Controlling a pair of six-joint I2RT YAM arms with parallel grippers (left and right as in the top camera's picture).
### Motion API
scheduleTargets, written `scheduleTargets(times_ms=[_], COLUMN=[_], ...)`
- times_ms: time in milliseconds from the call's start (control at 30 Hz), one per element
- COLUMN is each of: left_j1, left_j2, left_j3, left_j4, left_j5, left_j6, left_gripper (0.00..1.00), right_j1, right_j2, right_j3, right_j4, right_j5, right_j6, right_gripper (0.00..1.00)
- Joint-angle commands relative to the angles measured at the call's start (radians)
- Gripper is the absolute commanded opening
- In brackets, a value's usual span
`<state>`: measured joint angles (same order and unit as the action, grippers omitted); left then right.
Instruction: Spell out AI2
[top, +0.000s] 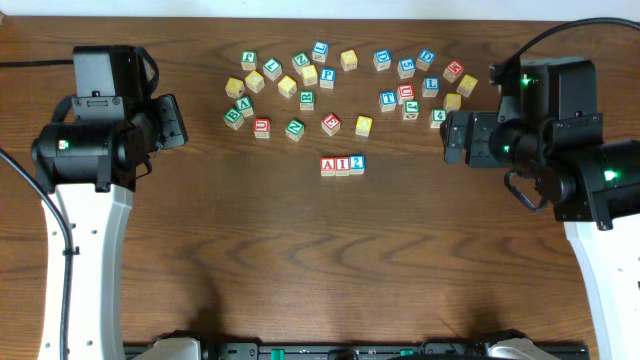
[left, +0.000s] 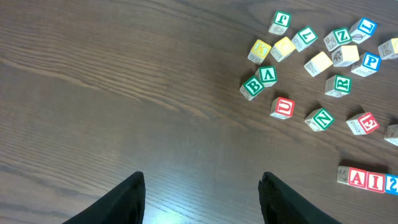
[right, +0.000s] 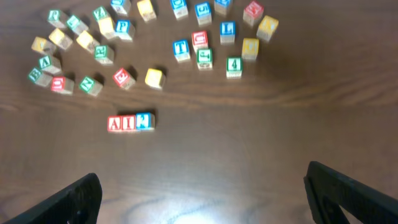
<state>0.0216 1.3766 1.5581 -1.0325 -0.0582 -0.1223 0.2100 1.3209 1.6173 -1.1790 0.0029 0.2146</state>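
Overhead, the A-I-2 row (top: 341, 165) lies on the bench (top: 300, 260) between the left claw (top: 172, 120) and right claw (top: 452, 138), with loose blocks (top: 287, 86) scattered beyond it; in the left wrist view, the left claw (left: 202, 199) is part open and empty, the row (left: 367, 180) far to its right across bare wood; in the right wrist view, the right claw (right: 202, 193) is spread wide and empty, the row (right: 130, 122) ahead-left.

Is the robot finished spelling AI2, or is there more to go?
Looks done: the red A block, red I block and blue 2 block sit side by side. Nothing is in hand; the left gripper and right gripper are open and empty. Nothing visibly left.
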Motion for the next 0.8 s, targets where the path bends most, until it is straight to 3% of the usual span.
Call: scheduleTargets(times_ms=[0, 200, 567, 767], left_j1=[0.002, 0.002, 0.002, 0.002], left_j2=[0.003, 0.003, 0.003, 0.003], left_j3=[0.015, 0.015, 0.015, 0.015], left_j4=[-0.003, -0.003, -0.003, -0.003], left_j5=[-0.005, -0.005, -0.005, -0.005], left_j6=[0.017, 0.017, 0.018, 0.017], left_gripper=[0.58, 0.58, 0.58, 0.58], right_j1=[-0.017, -0.039, -0.148, -0.166], right_j2=[-0.019, -0.133, -0.595, -0.894], right_j3=[-0.006, -0.153, -0.846, -1.194], right_j4=[0.065, 0.310, 0.880, 1.068], right_j5=[0.024, 0.021, 0.005, -0.010], right_j6=[-0.056, -0.158, -0.160, -0.160], right_gripper=[0.99, 0.99, 0.99, 0.99])
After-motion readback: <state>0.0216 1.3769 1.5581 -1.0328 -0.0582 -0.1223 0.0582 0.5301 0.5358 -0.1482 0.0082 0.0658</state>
